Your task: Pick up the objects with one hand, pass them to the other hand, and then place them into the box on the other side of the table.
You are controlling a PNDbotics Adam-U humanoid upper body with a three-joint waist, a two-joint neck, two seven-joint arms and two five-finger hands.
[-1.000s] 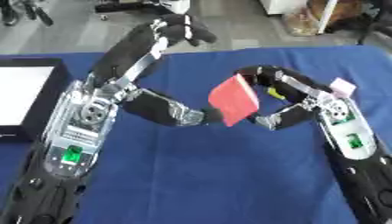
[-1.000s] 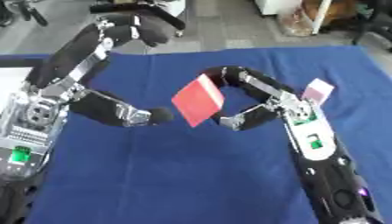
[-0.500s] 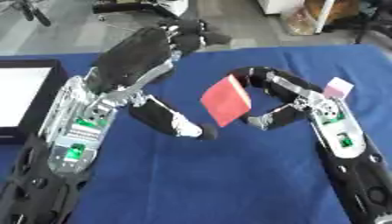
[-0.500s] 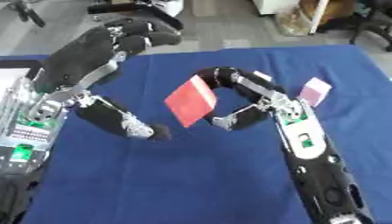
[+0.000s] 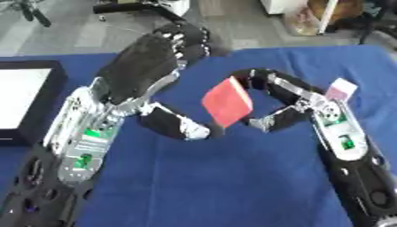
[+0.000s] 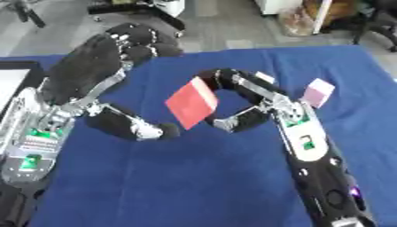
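A red cube hangs tilted above the blue table, and my right hand [image 5: 288, 91] is shut on it, fingers curled over its upper right edge and thumb [image 5: 267, 124] below. My left hand [image 5: 143, 66] comes in from the left with its back toward the camera and stands open. Its fingers [image 5: 186, 40] bend loosely at the far side, away from the cube. Its thumb [image 5: 182, 127] stretches toward the cube's lower corner and ends just short of it. A small pink block [image 5: 340, 90] lies on the cloth right of my right hand.
A black-rimmed box [image 5: 45, 104] with a white inside sits at the table's left edge. Beyond the blue cloth's far edge are grey floor, a chair base and some furniture.
My left hand has turned but hardly moved, and its thumb tip is still close to the cube's lower corner. The right hand keeps the cube at about the same place.
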